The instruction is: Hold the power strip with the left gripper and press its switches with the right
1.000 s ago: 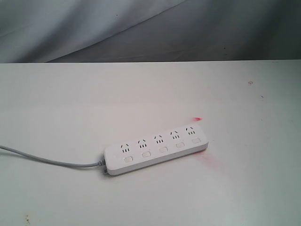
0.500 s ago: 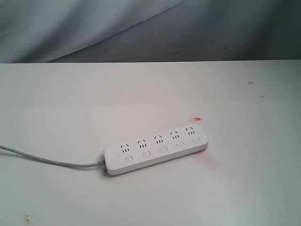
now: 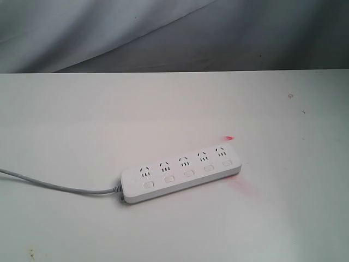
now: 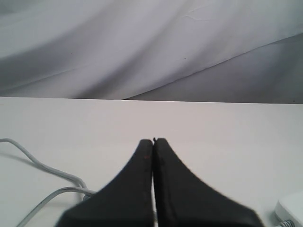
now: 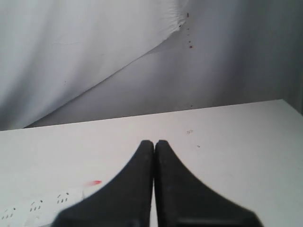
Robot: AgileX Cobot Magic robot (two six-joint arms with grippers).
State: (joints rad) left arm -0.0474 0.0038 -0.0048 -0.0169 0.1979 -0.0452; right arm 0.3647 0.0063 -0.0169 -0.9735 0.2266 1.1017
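The matte black, two-fingered left tool is showing in its wrist view as a pair of smooth tapered fingers, narrowing to small rounded tips and flaring broadly toward the camera. The matte black, two-fingered right tool is looking much alike: two plain dark wedges, their inner edges running straight and their outer edges curving outward.

You're looking at a staged lab-type test bench. A plain white table fills the exterior view, and a creased grey cloth backdrop hangs across 12 o'clock in all three views. A single power strip lies toward 6 o'clock. On the tabletop you get a red smudge at 3 o'clock and small specks at 2 o'clock.
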